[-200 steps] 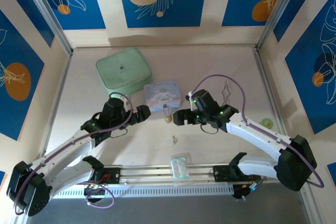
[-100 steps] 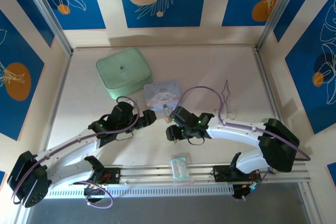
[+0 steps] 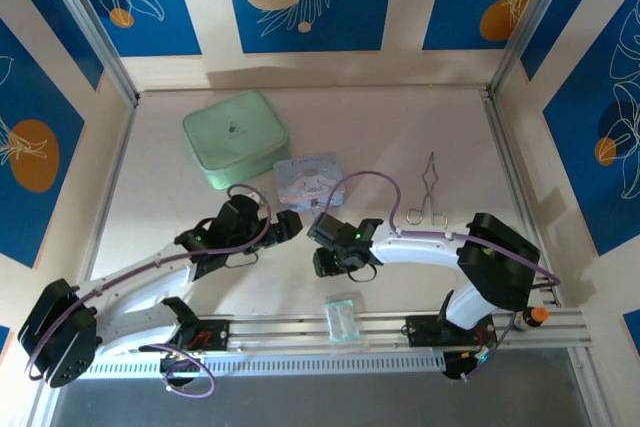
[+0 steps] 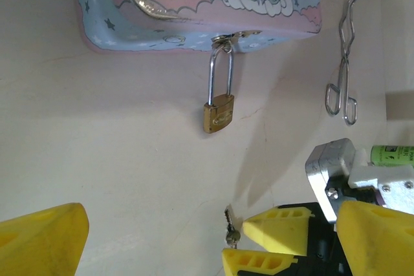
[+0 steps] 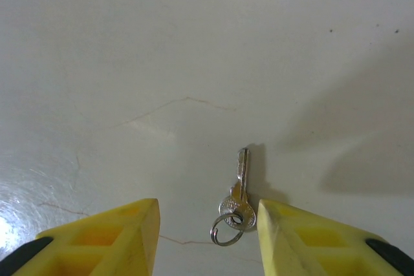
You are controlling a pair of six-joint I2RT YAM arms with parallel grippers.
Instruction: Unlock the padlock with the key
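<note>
Right gripper [image 5: 207,224]: fingers apart, empty, straddling the key [image 5: 238,200] lying flat on the table [image 5: 129,63] (key just beside one finger). Left gripper [image 3: 290,224]: spread wide, empty. Padlock [image 4: 218,113]: shackled to the box [image 4: 194,11] hasp.

place: probably a robot lab booth | evidence: aluminium frame [image 3: 90,27], blue printed panels [image 3: 350,7], arm rail [image 3: 270,330]

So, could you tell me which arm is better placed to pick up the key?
Probably right: the open right gripper brackets the key lying flat on the table, while the left gripper faces the padlock instead.
</note>
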